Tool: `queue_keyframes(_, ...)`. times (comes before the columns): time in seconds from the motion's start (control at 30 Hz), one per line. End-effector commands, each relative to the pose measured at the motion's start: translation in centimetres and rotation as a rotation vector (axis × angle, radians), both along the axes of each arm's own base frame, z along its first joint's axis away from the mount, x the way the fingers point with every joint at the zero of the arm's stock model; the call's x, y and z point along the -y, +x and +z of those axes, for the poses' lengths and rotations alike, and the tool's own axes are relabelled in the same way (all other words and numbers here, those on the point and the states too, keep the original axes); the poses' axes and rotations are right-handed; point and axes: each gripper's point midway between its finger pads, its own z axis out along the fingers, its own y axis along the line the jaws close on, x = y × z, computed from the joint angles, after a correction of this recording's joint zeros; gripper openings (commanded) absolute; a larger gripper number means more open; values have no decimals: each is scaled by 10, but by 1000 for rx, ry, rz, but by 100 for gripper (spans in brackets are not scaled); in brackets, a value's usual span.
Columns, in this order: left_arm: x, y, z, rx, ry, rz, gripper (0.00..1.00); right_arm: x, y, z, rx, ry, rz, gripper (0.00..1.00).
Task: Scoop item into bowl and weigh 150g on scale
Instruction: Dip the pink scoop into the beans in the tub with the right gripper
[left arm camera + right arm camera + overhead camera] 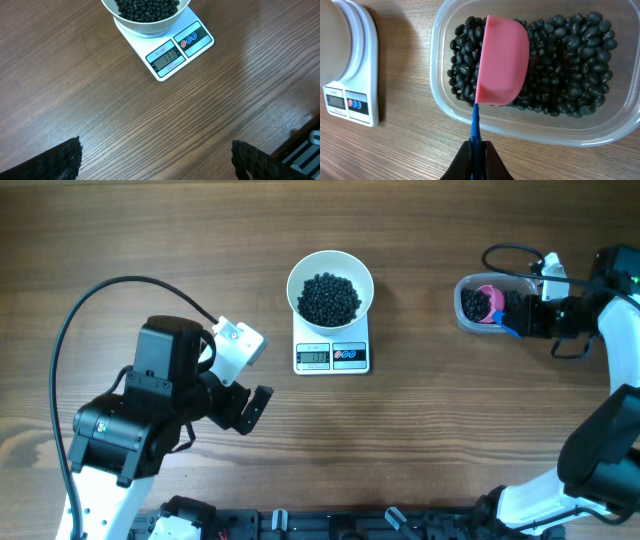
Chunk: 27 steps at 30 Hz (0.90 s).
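A: Why is the right gripper (479, 150) shut, lower centre?
B: It clamps the pink scoop (502, 60) by its handle; cup over black beans (570, 60) in the clear tub (530, 131); walls close.
A: Farther?
B: More beans in the bowl (331, 253) on the scale (332, 356), top centre overhead; left gripper (156, 162) spread, empty; open table (450, 430) around.

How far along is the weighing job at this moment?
Done: the bowl sits on the scale with black beans piled in it; the display seems to read 133, short of target. In hand: the right end effector is shut on the pink scoop by its handle, cup down in the clear tub of beans. The left end effector is open, off the scale. Left: carry more beans over to reach the target.
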Motion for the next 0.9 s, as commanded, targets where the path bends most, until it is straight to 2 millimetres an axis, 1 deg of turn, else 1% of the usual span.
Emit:
queue_keyframes(0.0, 2, 2, 7, 23, -8, -19, 100, -9, 3, -6, -29, 89, -28, 4)
queue_keyframes(0.17, 2, 2, 7, 23, -9, -18, 100, -13, 2, -27, -99, 144, -44, 4)
queue_keyframes(0.23, 2, 2, 7, 23, -8, -19, 100, -13, 2, -27, -99, 148, -45, 4)
queue_keyframes(0.37, 2, 2, 7, 22, -9, -18, 100, -4, 0, -22, -103, 197, -110, 4)
queue_keyframes(0.47, 2, 2, 7, 23, -8, -19, 100, 2, 1, -12, -69, 289, -146, 4)
queue_keyframes(0.53, 2, 2, 7, 23, -8, -19, 100, 9, 0, -9, -57, 312, -172, 4)
queue_keyframes(0.63, 2, 2, 7, 23, -9, -19, 100, 15, -2, 0, -37, 389, -205, 5)
queue_keyframes(0.7, 2, 2, 7, 22, -9, -19, 100, 20, -5, 0, -41, 395, -223, 4)
queue_keyframes(0.87, 2, 2, 7, 22, -9, -18, 100, 18, -14, 6, -49, 450, -222, 4)
